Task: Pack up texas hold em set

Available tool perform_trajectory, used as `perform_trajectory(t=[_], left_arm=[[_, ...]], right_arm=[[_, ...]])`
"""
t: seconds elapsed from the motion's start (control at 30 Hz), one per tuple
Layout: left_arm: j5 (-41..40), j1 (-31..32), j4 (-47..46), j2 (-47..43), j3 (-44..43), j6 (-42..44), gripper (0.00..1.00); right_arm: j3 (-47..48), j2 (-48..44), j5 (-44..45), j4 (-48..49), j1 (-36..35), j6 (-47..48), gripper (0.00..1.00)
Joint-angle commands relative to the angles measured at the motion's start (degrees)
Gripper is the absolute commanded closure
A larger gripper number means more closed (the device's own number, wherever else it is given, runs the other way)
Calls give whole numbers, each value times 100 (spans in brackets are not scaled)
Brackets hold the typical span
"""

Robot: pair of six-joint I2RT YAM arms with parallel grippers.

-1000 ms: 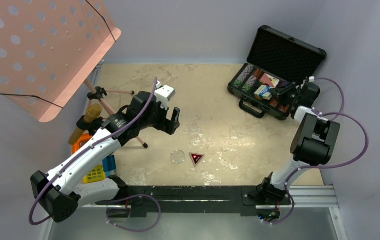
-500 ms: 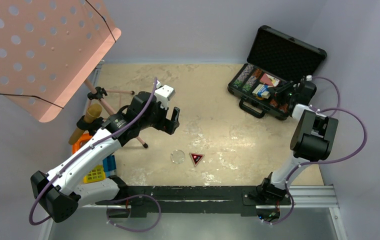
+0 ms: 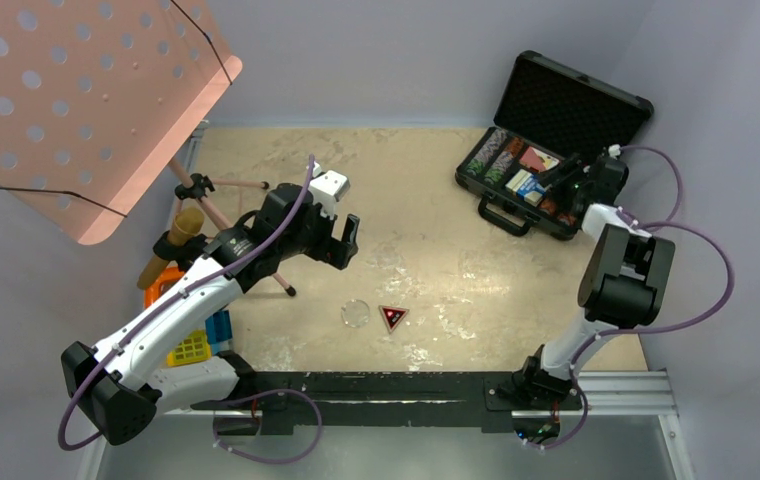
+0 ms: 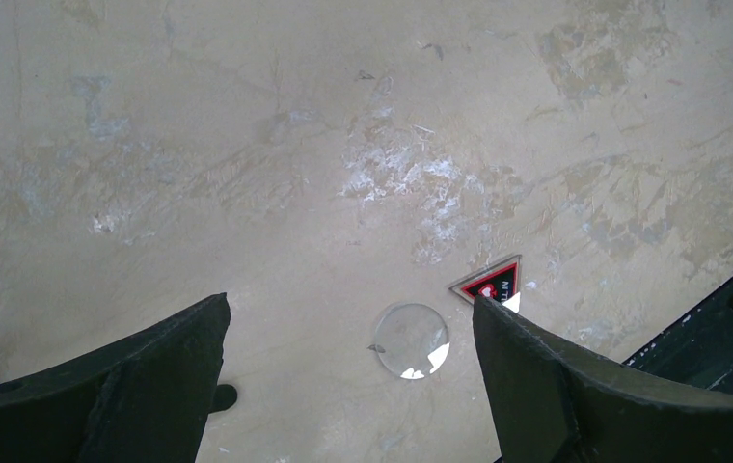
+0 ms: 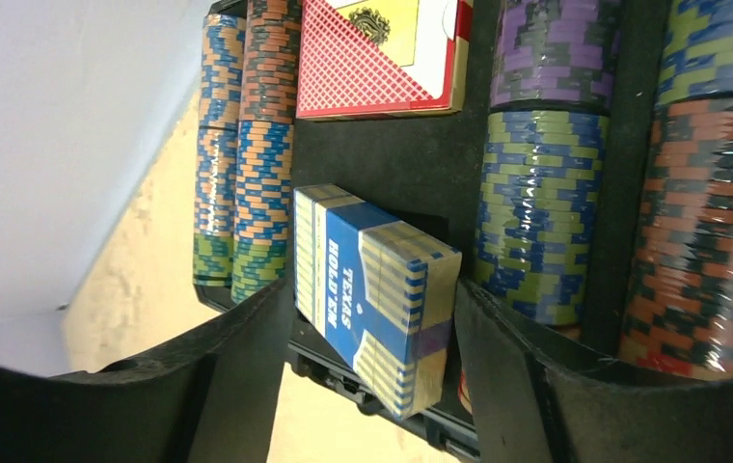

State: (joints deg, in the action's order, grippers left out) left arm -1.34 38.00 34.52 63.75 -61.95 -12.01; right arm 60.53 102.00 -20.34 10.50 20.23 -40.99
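The black briefcase [image 3: 574, 103] lies open at the back right, with rows of coloured chips [image 5: 536, 193] and the red card deck [image 5: 377, 58] in its foam. My right gripper [image 3: 556, 180] is over the case and open around the blue card deck [image 5: 377, 294], which is tilted with its lower end over the case's front edge. The clear button [image 3: 356, 313] and the dark triangular marker [image 3: 392, 317] lie on the table. My left gripper [image 3: 346, 240] is open and empty above them; the button [image 4: 411, 340] and marker [image 4: 490, 282] show between its fingers. The blue and orange buttons are out of view.
The pink perforated music stand [image 3: 86, 100] overhangs the back left, with its tripod legs [image 3: 226, 215] by my left arm. Yellow [image 3: 188, 348] and blue crates sit at the left edge. A black rail [image 3: 376, 385] runs along the near edge.
My right gripper has moved a little down and left, further over the case, with the blue deck between its fingers. My left arm has not moved.
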Motion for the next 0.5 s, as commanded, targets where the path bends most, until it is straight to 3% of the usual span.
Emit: perform_trajectory(t=[0.0, 0.13, 0.47], left_arm=[[-33, 6, -60, -72, -194, -47, 0], [-33, 6, -60, -90, -197, -47, 0], [-24, 6, -61, -90, -194, -47, 1]], right_arm=[[423, -659, 1121, -738, -53, 994, 33], [515, -880, 1711, -1040, -124, 1548, 33], [1106, -505, 1595, -2044, -443, 1946, 49]])
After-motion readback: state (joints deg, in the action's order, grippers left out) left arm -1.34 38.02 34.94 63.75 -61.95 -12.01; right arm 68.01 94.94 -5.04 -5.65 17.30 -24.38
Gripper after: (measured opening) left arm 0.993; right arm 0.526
